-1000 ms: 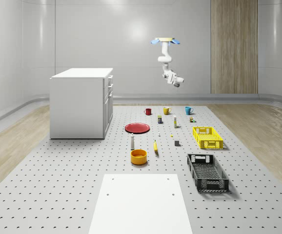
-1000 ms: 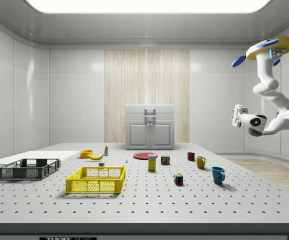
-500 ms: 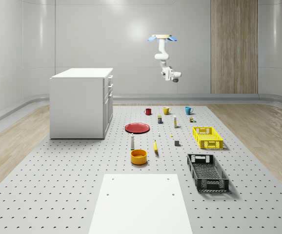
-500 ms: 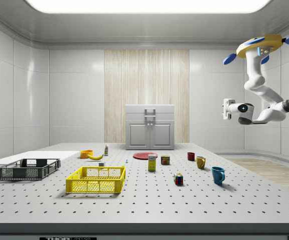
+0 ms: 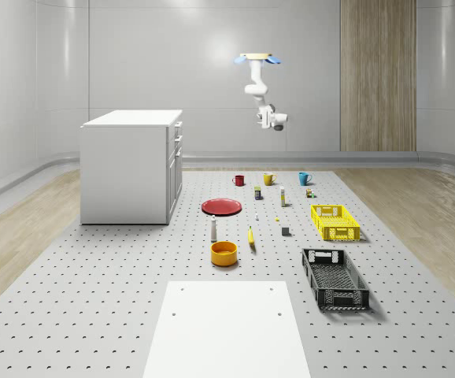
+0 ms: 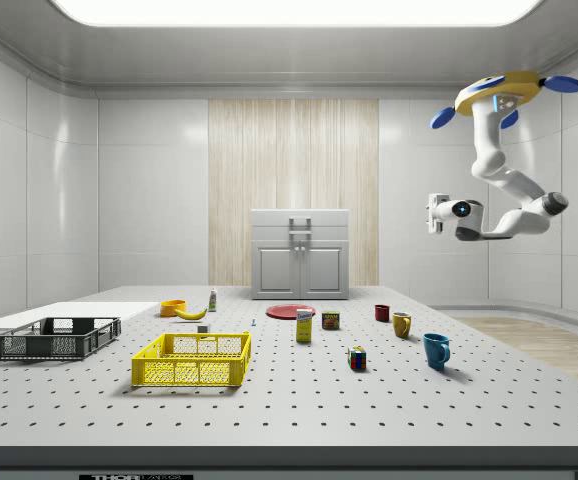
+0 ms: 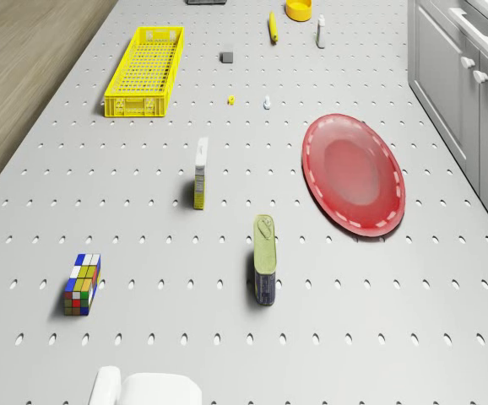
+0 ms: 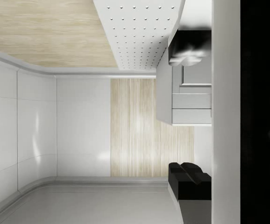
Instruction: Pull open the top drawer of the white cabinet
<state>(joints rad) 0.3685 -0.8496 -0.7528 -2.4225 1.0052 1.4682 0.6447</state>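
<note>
I have the drone (image 6: 498,92) hovering high in the air above the far end of the perforated table (image 5: 117,299), over the row of mugs, well apart from the white cabinet (image 5: 130,167). The arm hangs below it and bends so that the gripper (image 6: 434,212) points level toward the cabinet's front, as the side view shows. Its fingers are apart.

The cabinet stands on the table at the whole-scene view's left, a plain white box with a flat top. In the side view its front faces me: stacked drawers above, two panelled doors below. The top drawer (image 6: 300,218) sits flush with the front, shut, with a pale bar handle across its middle. The drone view catches the cabinet's lower front (image 7: 468,101) with its small knobs, beside the red plate (image 7: 354,173).

On the table in front of the cabinet lie the plate, a tin can (image 7: 263,270) standing upright, a Rubik's cube (image 7: 82,284), a small upright box (image 7: 200,173) and a yellow crate (image 7: 147,69). A black crate (image 5: 334,278) sits nearer the whole-scene camera.
</note>
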